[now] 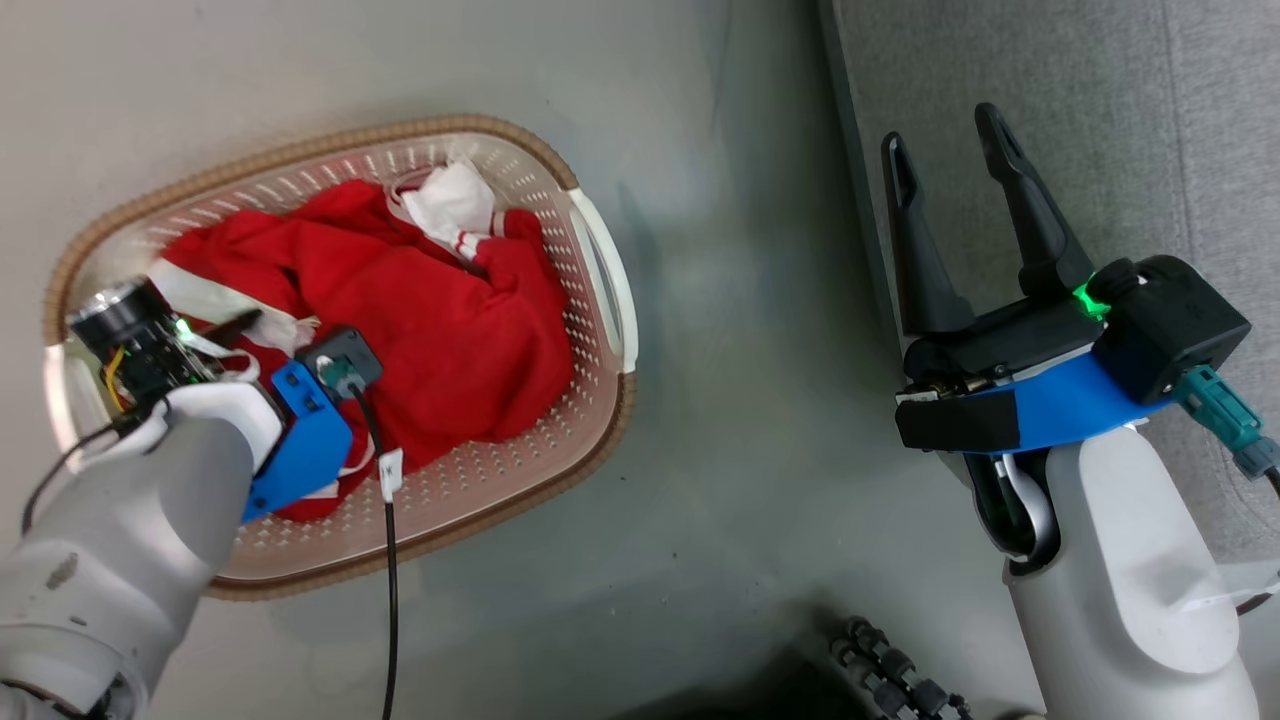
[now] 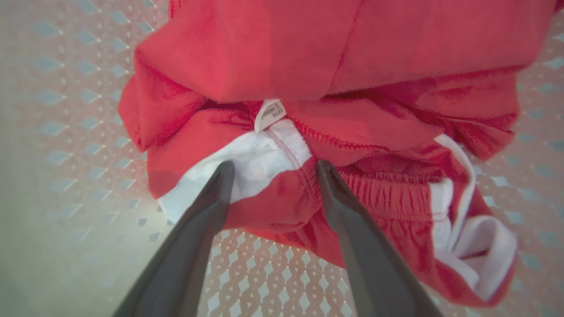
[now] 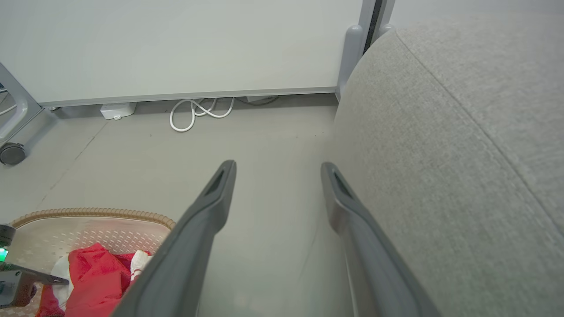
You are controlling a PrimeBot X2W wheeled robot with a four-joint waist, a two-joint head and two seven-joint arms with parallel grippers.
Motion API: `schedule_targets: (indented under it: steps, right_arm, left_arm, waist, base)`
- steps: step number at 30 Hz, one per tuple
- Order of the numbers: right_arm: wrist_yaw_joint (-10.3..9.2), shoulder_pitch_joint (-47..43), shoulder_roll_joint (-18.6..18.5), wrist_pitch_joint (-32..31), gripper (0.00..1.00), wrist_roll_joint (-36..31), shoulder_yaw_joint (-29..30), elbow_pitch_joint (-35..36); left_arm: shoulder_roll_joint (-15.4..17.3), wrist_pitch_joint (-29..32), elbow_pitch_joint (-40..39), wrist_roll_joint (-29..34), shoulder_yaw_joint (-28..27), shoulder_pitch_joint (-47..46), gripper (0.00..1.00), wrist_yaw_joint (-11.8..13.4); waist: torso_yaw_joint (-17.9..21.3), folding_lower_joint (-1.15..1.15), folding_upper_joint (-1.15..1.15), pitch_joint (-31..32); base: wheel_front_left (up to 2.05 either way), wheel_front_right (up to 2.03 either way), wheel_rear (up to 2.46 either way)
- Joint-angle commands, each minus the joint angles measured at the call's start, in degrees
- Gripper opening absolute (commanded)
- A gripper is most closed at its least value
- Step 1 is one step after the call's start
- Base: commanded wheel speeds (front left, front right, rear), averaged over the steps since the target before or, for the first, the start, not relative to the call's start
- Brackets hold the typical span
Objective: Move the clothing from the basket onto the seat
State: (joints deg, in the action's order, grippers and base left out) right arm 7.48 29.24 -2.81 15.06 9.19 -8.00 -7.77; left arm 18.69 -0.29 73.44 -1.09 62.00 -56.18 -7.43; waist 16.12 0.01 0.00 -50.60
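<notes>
Nothing transferred: clothing [image 1: 440, 320] sits in basket [image 1: 606, 290], visible seat [image 1: 1100, 120] bare; left gripper [image 2: 273, 169] fingers spread over fabric, possibly touching; right gripper [image 1: 942, 125] fingers spread, empty.

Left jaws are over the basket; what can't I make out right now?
- Head view: left jaws' tips, mostly hidden behind the arm's wrist above the clothing.
- Left wrist view: label print, too blurred; garment count, hidden by folds.
- Right wrist view: basket mostly cut off at bottom edge, behind the right jaws.

light: bright, even, diffuse | shadows: soft on floor [image 1: 760, 420] | blur: clothing [image 2: 308, 53] soft-focused, left wrist view
</notes>
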Motion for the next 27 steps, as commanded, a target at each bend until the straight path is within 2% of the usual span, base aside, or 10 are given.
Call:
schedule_targets:
  steps: [1,10,11,12,13,20,27]
  right_arm:
    - [0.03,1.1,-0.1,0.2,1.0,0.2,-0.1,0.5]
    - [0.03,1.3,-0.1,0.2,1.0,1.1,0.0,1.5]
    - [0.03,1.3,-0.1,0.2,1.0,1.1,0.0,1.5]
    - [0.03,1.3,-0.1,0.2,1.0,1.1,0.1,1.5]
    - [0.03,1.3,-0.1,0.2,1.0,1.1,0.1,1.4]
    - [0.03,1.4,-0.1,0.2,1.0,0.9,0.5,0.7]
    - [0.03,0.2,-0.2,0.2,1.0,-0.4,1.3,-0.1]
  left_arm:
    - [0.6,0.6,0.1,0.1,0.3,-1.5,1.0,-0.1]
    - [1.2,5.5,0.4,0.2,2.6,-3.9,1.0,-0.1]
    - [1.1,6.3,0.4,0.1,2.8,-4.1,0.67,-0.1]
    - [0.9,6.7,0.4,0.1,3.0,-4.2,0.15,-0.1]
    - [0.8,7.1,0.4,0.0,3.2,-4.2,0.0,-0.1]
    - [-0.5,8.4,0.4,-1.4,4.3,-3.5,0.0,-0.1]
    - [-3.3,6.7,0.4,-3.7,3.4,-2.4,0.0,0.1]
  waist:
    - [0.9,-0.01,0.0,-2.0]
    - [1.7,-0.01,0.0,-5.4]
    - [1.6,-0.01,0.0,-5.5]
    - [1.6,-0.01,0.0,-5.5]
    - [1.5,-0.01,0.0,-5.5]
    - [1.1,-0.01,0.0,-4.1]
    - [-0.6,-0.01,0.0,-0.1]
  base:
    - [0.0,0.0,0.0]
    - [0.0,0.0,0.0]
    - [0.0,0.0,0.0]
    - [0.0,0.0,0.0]
    - [0.0,0.0,0.0]
    - [0.0,0.0,0.0]
    - [0.0,0.0,0.0]
